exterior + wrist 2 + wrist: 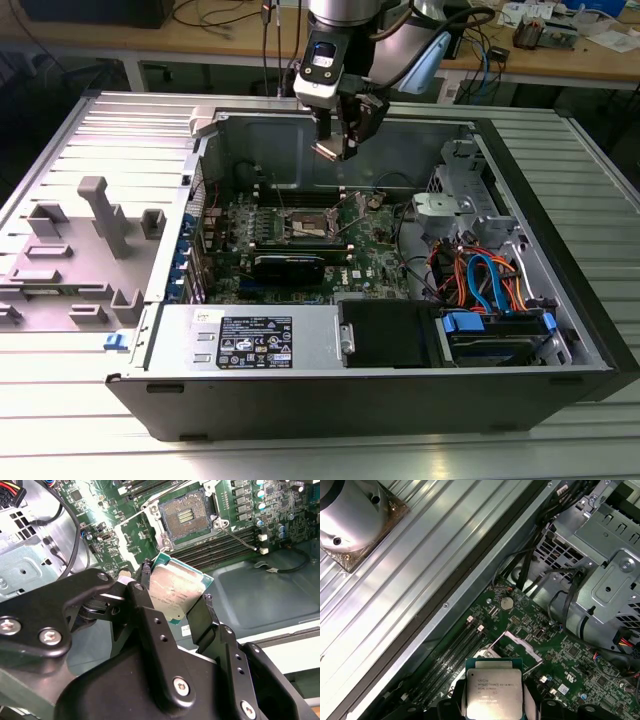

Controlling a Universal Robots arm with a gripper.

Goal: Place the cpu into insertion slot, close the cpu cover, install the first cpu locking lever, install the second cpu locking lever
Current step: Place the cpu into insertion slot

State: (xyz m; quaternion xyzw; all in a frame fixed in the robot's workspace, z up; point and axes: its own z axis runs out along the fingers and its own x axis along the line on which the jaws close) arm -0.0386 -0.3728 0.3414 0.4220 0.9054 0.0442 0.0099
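Note:
My gripper (335, 148) hangs above the open computer case, shut on the cpu (177, 592), a flat square chip with a silvery top and green edge. The black fingers (207, 607) pinch two opposite edges of the chip; it also shows at the cpu (494, 690). Below lies the insertion slot (185, 516), a square socket with a dark centre and silvery rim, uncovered and with nothing in it, seen on the green board as the slot (305, 228). A thin wire locking lever (237, 534) stands swung out beside the socket. Which metal part is the cpu cover I cannot tell.
Long black memory slots (220, 545) run beside the socket, and a black card (288, 265) lies in front of it. A metal drive cage (610, 575) with cables (480, 275) fills the exterior view's right. A grey fixture (105, 215) sits outside the case at the left.

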